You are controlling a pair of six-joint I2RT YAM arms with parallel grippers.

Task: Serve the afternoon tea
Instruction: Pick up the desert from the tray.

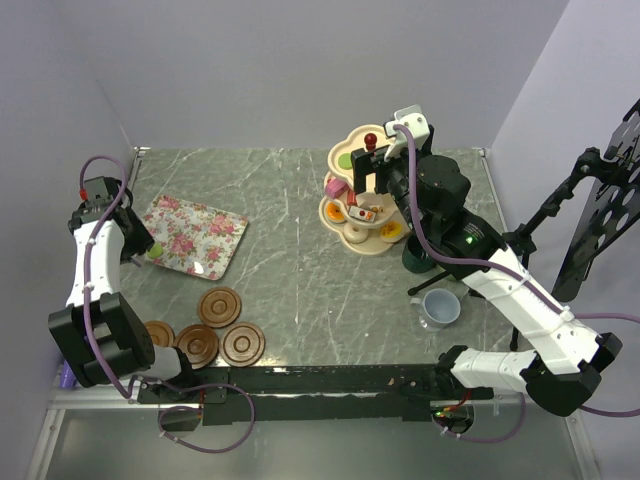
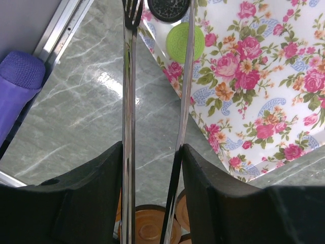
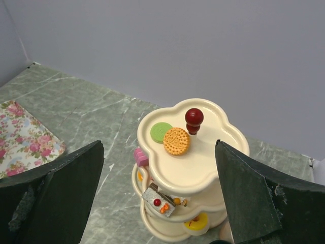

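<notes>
The left hand (image 2: 152, 147) is pinching the thin metal tongs (image 2: 128, 101) by their 2 arms. The tong tips sit either side of a dark round biscuit (image 2: 185, 41) that lies on the floral rectangular tray (image 2: 264, 101), near the left edge of the grey marbled counter (image 1: 300, 250). I cannot tell whether the tips are touching the biscuit.

The right hand (image 3: 158, 147) is spread wide and empty. It hangs above the cream three-tier scalloped stand (image 3: 203, 168), which stands toward the far right corner of the counter.

Progress (judged):
- Stand is partly loaded. The top tier holds an orange round biscuit (image 3: 176, 141) and a pale green round cake (image 3: 161, 132) beside the red knob (image 3: 193, 119). The lower tiers carry several more small cakes.
- At least 1 cake is left on the tray.
- 4 brown round saucers (image 1: 220, 307) sit bare at the near left corner.
- The grey-blue mug (image 1: 438, 308) and dark green mug (image 1: 418, 262) sit directly on the counter near the right edge, well apart from the saucers. No other mugs are visible.
- Mugs-to-saucers step not yet begun, so roughly the 1st half of the task.

Writing, brands: none legible in any view.
</notes>
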